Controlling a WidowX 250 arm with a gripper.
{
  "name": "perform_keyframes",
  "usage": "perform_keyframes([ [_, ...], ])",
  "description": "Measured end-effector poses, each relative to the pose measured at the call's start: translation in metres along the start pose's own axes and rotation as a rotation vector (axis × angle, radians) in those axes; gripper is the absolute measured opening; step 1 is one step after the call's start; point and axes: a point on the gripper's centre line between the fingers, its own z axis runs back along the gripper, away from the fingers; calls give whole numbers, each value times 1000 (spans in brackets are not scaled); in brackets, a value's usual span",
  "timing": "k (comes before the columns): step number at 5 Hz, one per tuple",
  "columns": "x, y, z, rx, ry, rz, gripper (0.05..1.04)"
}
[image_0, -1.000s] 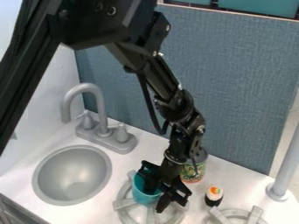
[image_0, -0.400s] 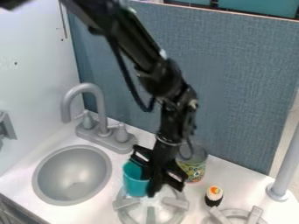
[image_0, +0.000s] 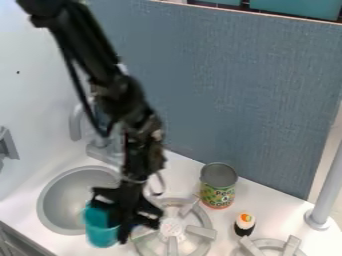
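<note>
Hanging over the lower left of the counter (image_0: 274, 207), the black gripper (image_0: 127, 222) holds a teal cup (image_0: 100, 231) (its upper part partly hidden behind the dark fingers), so it is closed on something rather than spread free. The cup is upright or nearly so, in front of the lower right rim of the round grey sink (image_0: 65, 202); whether its base touches anything, I cannot tell.

The arm (image_0: 97, 57) comes down from the upper left and crosses in front of the grey faucet (image_0: 76, 124), hiding much of it. Just right of the gripper lies a round grey stove burner (image_0: 172, 227) with raised bars, its left side partly covered by the gripper.

Behind the burner and to its right stands a can (image_0: 218, 194) with a green and yellow label and a grey top. Further right, well apart from the gripper, sits a small sushi-like piece (image_0: 244, 224), black below and white above (with a dab of orange and green on top). Part of a second burner (image_0: 270, 244) shows at the bottom edge, and a grey post (image_0: 326, 187) rises at the right. A blue-grey panel (image_0: 240, 95) stands upright along the back of the counter.
</note>
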Motion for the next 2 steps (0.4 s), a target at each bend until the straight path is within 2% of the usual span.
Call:
perform_keyframes([
  [1, 5, 18, -10, -48, -21, 105, 108],
  [2, 7, 19, -29, -44, 12, 117, 108],
])
